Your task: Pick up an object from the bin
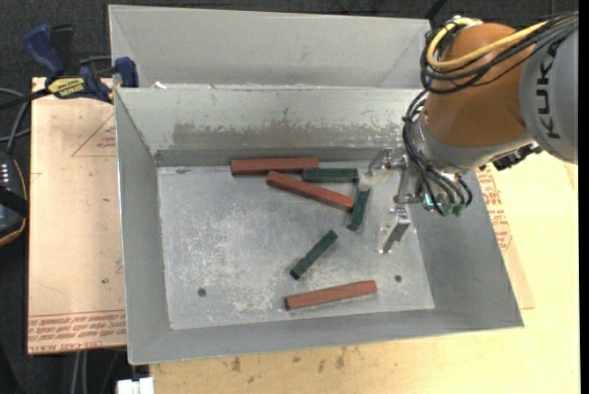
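My gripper (389, 199) hangs low over the right side of the bin, open, with one metal fingertip (396, 232) toward the front and the other toward the back wall. Nothing shows between the fingers. A short dark green block (357, 209) lies just left of the gripper, beside it and not between the fingers. A red stick (310, 191) lies slanted with its right end near that block. Behind it a dark green stick (329, 173) lies along the back wall.
Another red stick (274, 166) lies along the back wall. A dark green block (314, 254) lies slanted in the middle, and a red stick (331, 295) near the front wall. The arm with its orange cover and cables reaches in over the right rim.
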### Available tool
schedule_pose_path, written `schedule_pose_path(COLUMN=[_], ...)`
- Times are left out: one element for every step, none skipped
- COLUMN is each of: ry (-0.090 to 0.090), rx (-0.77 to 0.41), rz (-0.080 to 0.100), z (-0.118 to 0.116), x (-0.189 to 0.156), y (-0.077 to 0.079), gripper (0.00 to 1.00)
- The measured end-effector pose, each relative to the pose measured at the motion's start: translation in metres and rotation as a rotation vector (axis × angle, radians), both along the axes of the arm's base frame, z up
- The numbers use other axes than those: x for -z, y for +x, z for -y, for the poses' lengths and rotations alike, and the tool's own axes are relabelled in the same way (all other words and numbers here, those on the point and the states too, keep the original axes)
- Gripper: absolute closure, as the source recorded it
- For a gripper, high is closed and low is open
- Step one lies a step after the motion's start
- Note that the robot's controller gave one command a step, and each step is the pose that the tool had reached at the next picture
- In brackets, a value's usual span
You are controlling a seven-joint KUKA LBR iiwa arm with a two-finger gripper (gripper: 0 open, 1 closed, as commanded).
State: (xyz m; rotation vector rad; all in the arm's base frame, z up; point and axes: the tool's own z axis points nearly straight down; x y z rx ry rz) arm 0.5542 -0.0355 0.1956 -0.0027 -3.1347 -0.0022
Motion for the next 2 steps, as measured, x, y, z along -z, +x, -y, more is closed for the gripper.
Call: schedule_pose_path(ry=[-0.001,-0.001], rx=[-0.002,-0.087], rz=[0.008,0.011], z=[0.0,-0.024], x=[-0.005,0.055], y=[0.002,-0.03], gripper=[0.0,0.0])
